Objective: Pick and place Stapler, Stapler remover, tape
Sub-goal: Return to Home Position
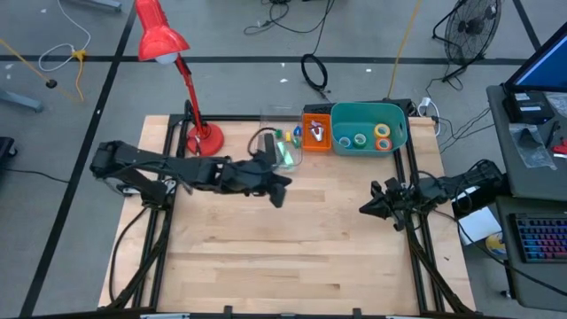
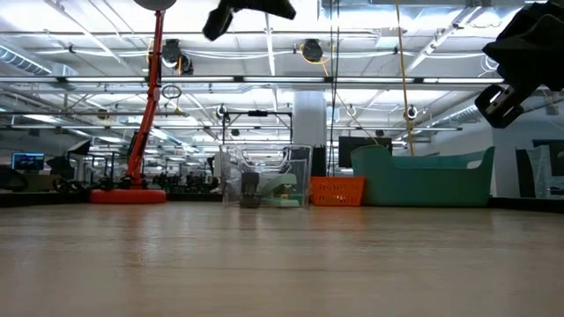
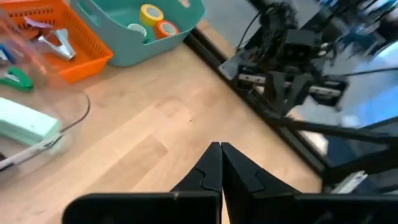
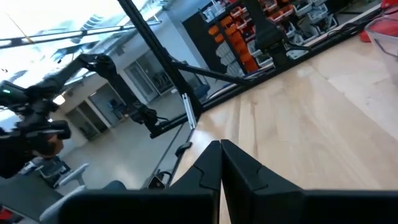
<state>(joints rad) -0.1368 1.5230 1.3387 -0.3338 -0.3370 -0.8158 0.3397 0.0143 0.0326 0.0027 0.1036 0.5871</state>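
Note:
A pale green stapler lies in a clear tub at the table's far middle. Beside it, an orange basket holds a metal-jawed stapler remover. The tape rolls, a yellow one and an orange one among them, lie in a teal bin. My left gripper hangs shut above the table's middle, near side of the tub, holding nothing. My right gripper is shut and bare at the table's right side.
A red desk lamp stands with its base at the far left of the table. A black frame rail runs along the right edge. Bare wood fills the near half of the table.

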